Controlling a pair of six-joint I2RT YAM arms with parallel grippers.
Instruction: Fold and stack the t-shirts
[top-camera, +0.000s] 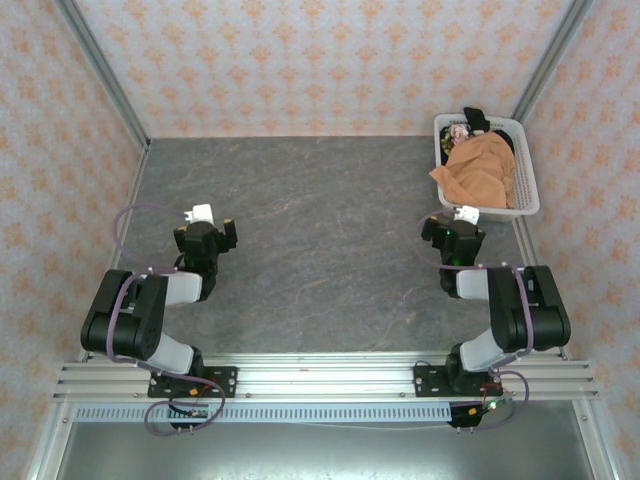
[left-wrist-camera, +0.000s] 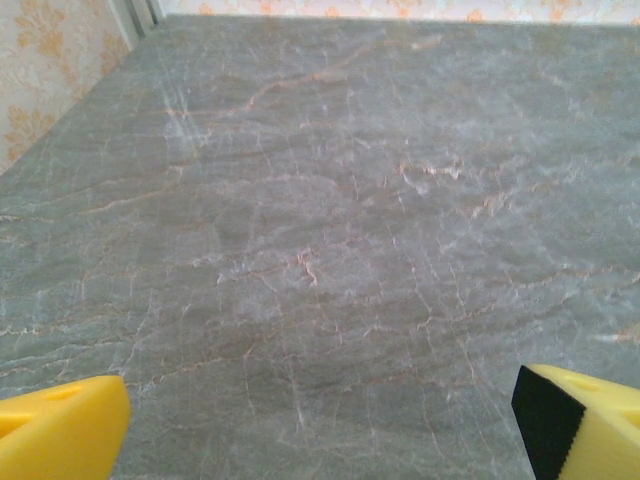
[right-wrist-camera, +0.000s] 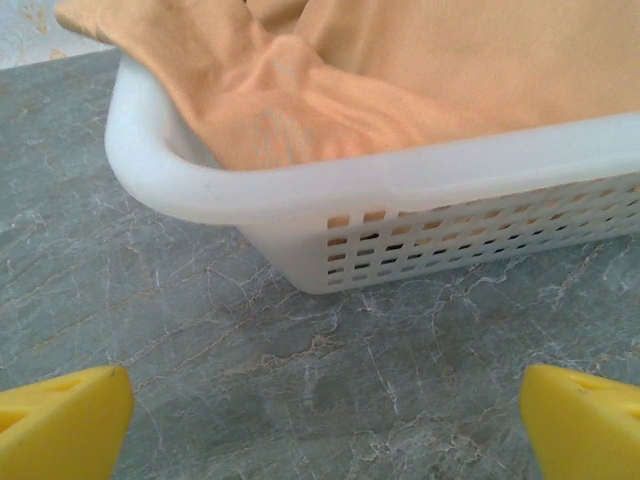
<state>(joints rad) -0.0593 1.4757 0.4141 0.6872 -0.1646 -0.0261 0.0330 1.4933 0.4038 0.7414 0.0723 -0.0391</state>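
An orange-tan t-shirt (top-camera: 481, 168) lies crumpled in the white basket (top-camera: 525, 195) at the back right, draped over its near-left rim. Under it at the far end lies a black t-shirt (top-camera: 473, 121) with a colourful print. My right gripper (top-camera: 463, 217) stands open just in front of the basket. In the right wrist view the orange-tan t-shirt (right-wrist-camera: 400, 70) fills the basket (right-wrist-camera: 400, 210), and nothing lies between the yellow fingertips (right-wrist-camera: 60, 425). My left gripper (top-camera: 205, 217) stands open over bare table at the left, its yellow fingertips (left-wrist-camera: 60, 435) wide apart.
The grey marble table (top-camera: 320, 240) stretches between the arms. Patterned walls close it in at the back and sides, with metal posts in the corners. A metal rail (top-camera: 320, 378) runs along the near edge behind the arm bases.
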